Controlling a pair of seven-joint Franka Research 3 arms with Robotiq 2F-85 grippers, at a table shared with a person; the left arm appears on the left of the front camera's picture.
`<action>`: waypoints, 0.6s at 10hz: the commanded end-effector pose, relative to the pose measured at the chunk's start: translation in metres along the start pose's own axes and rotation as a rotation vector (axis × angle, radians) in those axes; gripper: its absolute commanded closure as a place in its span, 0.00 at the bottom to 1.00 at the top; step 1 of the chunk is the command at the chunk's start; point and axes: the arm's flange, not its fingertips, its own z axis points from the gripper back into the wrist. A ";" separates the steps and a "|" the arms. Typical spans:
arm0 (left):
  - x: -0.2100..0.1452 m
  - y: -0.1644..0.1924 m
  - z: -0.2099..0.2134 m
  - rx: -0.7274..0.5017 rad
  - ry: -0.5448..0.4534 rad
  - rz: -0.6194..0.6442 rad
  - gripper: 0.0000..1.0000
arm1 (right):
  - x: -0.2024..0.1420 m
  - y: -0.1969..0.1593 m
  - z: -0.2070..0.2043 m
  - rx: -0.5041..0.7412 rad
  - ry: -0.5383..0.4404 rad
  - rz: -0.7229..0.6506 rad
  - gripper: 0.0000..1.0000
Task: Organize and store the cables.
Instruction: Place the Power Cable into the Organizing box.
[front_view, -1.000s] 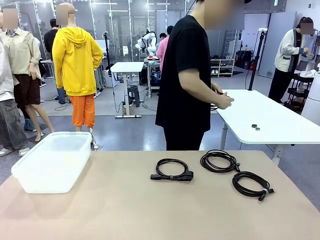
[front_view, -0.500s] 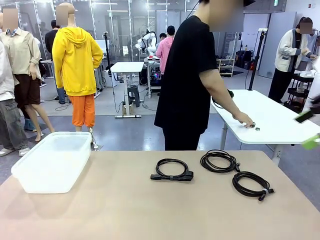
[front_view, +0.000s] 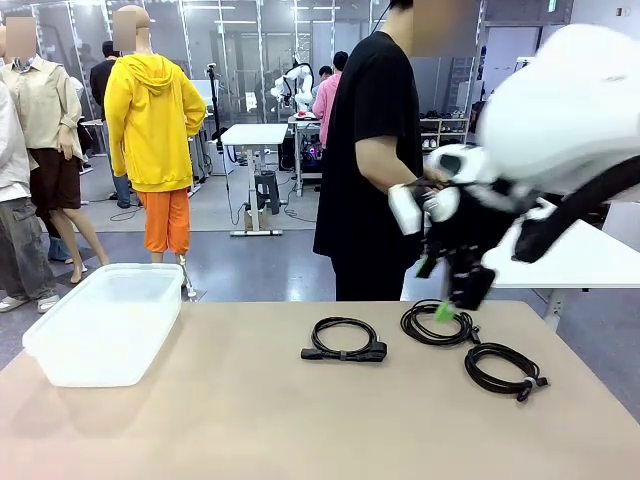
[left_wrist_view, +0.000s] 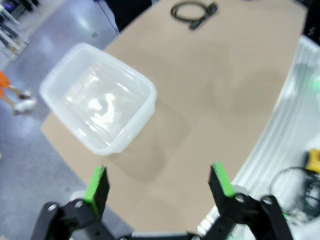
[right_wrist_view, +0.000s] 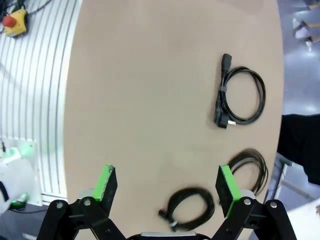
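above the far coil (front_view: 412, 328), the right gripper (front_view: 435, 290) has swung in with jaws wide apart.

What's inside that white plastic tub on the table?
Nothing: seen from above, the tub shows only its bare bottom. Nothing covers it. The cables lie outside, on the table.

Front view: my right tool (front_view: 436, 290) is blurred, and its lower pad covers part of the rear cable coil (front_view: 432, 325). Right wrist view: rear cable coil (right_wrist_view: 251, 167) and nearest cable coil (right_wrist_view: 190, 207) in view, plug ends unreadable. The person (front_view: 365, 150) has a hand lost behind my right arm (front_view: 570, 110).
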 end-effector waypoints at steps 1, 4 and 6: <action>0.001 0.000 0.001 0.006 -0.008 0.000 0.00 | 0.014 -0.033 -0.035 0.031 0.055 0.052 0.00; 0.001 0.000 0.001 0.006 -0.008 0.000 0.00 | 0.034 -0.049 -0.079 -0.003 0.136 0.004 0.00; 0.001 0.000 0.001 0.006 -0.008 0.000 0.00 | 0.034 -0.044 -0.079 0.041 0.165 0.006 0.00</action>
